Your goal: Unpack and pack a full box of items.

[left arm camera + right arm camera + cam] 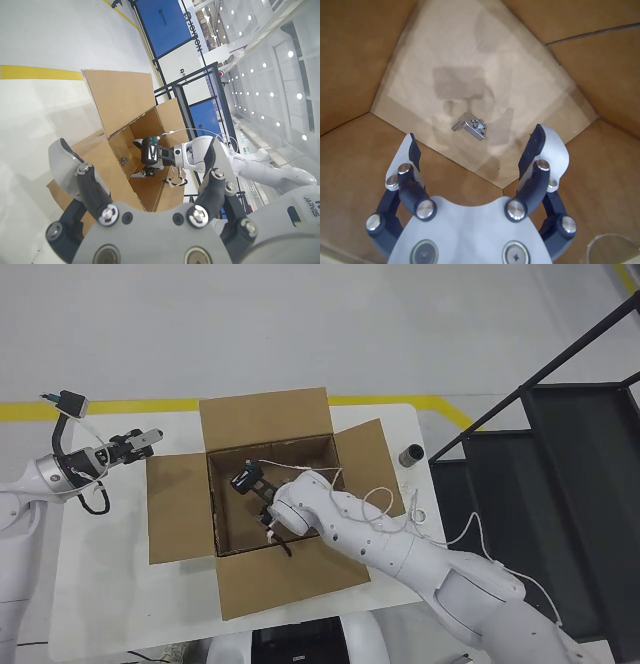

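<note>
The cardboard box (265,419) stands mid-desk (110,594) with all four flaps folded out; the right arm comes in over the 4 o'clock corner and hangs the right tool (138,160) inside, partway down, released, its pads (415,152) spread wide and holding nothing.

The L-shaped metal bracket (470,126) lies on the box floor straight ahead of that tool, apart from both pads and just about centred in the gap between them; its drilled leg lies flat with a small stud standing up, and the short leg rises at one end. Its long axis runs oblique to the line the pads close along, so I judge a slight wrist turn is needed on the way down to catch the narrow width and not a corner.

The left tool (148,440) is released too, out over the desk at 9 to 10 o'clock of the box, beyond the 9 o'clock flap (178,509); the right tool is far nearer.

The walls stand well apart from both pads, so a straight descent looks open; the low flat leg leaves little to grip above the floor. A dark cylinder (410,454) stands on the desk at 2 to 3 o'clock, near the desk edge, outside the path.
</note>
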Controlling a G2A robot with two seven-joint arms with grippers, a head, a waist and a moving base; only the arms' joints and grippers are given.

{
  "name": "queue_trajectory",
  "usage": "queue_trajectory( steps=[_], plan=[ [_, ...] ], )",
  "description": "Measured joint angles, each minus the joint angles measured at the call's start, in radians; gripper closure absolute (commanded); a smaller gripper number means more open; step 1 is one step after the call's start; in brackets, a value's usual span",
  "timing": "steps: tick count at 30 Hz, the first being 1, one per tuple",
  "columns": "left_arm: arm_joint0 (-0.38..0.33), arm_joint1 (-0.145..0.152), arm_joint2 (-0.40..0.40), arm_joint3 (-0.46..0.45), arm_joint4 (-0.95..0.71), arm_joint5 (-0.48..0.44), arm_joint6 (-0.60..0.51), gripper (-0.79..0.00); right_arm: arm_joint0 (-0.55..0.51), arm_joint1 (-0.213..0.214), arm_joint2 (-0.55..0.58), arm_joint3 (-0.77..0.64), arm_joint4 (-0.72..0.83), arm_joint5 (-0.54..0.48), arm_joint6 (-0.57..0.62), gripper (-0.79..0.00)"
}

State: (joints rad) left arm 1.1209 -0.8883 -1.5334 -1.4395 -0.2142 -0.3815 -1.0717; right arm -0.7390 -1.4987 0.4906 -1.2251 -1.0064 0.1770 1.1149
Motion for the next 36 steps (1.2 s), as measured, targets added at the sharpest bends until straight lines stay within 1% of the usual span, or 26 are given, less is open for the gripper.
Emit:
queue_trajectory(
  steps=[1,3,5,6,7,9,11,12,13,14,15,21,26,29,32,35,36],
  plan=[
    [0.0,0.0,0.0,0.0,0.0,0.0,0.0,-0.785,0.008,-0.009,-0.006,0.022,0.006,0.004,0.005,-0.785],
    [0.0,0.0,0.0,0.0,0.0,0.0,0.0,-0.785,0.024,-0.027,-0.011,0.07,0.026,0.011,0.004,-0.745],
    [0.0,0.0,0.0,0.0,0.0,0.0,0.0,-0.785,0.035,-0.04,-0.013,0.106,0.045,0.01,-0.002,-0.643],
    [0.0,0.0,0.0,0.0,0.0,0.0,0.0,-0.785,0.041,-0.048,-0.013,0.128,0.056,0.005,-0.005,-0.634],
    [0.0,0.0,0.0,0.0,0.0,0.0,0.0,-0.785,0.045,-0.054,-0.015,0.143,0.065,-0.001,-0.006,-0.606],
    [0.0,0.0,0.0,0.0,0.0,0.0,0.0,-0.785,0.054,-0.067,-0.018,0.176,0.084,-0.022,-0.005,-0.4],
    [0.0,0.0,0.0,0.0,0.0,0.0,0.0,-0.785,0.06,-0.077,-0.022,0.201,0.095,-0.036,-0.005,-0.323],
    [0.0,0.0,0.0,0.0,0.0,0.0,0.0,-0.785,0.065,-0.084,-0.024,0.217,0.1,-0.041,-0.006,-0.228],
    [0.0,0.0,0.0,0.0,0.0,0.0,0.0,-0.785,0.067,-0.088,-0.025,0.229,0.104,-0.044,-0.008,-0.154],
    [0.0,0.0,0.0,0.0,0.0,0.0,0.0,-0.785,0.07,-0.093,-0.025,0.24,0.108,-0.045,-0.01,-0.043],
    [0.0,0.0,0.0,0.0,0.0,0.0,0.0,-0.785,0.073,-0.098,-0.025,0.253,0.112,-0.046,-0.013,0.0],
    [0.0,0.0,0.0,0.0,0.0,0.0,0.0,-0.785,0.085,-0.116,-0.016,0.294,0.117,-0.041,-0.022,0.0],
    [0.0,0.0,0.0,0.0,0.0,0.0,0.0,-0.785,0.082,-0.109,0.02,0.276,0.114,-0.026,-0.03,0.0],
    [0.0,0.0,0.0,0.0,0.0,0.0,0.0,-0.785,0.066,-0.093,0.059,0.237,0.112,-0.02,-0.036,0.0],
    [0.0,0.0,0.0,0.0,0.0,0.0,0.0,-0.785,0.037,-0.068,0.113,0.17,0.101,-0.012,-0.044,0.0],
    [0.0,0.0,0.0,0.0,0.0,0.0,0.0,-0.785,-0.015,-0.033,0.186,0.057,0.079,-0.002,-0.047,0.0],
    [0.0,0.0,0.0,0.0,0.0,0.0,0.0,-0.785,-0.045,-0.016,0.222,-0.001,0.068,0.0,-0.046,0.0]
  ],
)
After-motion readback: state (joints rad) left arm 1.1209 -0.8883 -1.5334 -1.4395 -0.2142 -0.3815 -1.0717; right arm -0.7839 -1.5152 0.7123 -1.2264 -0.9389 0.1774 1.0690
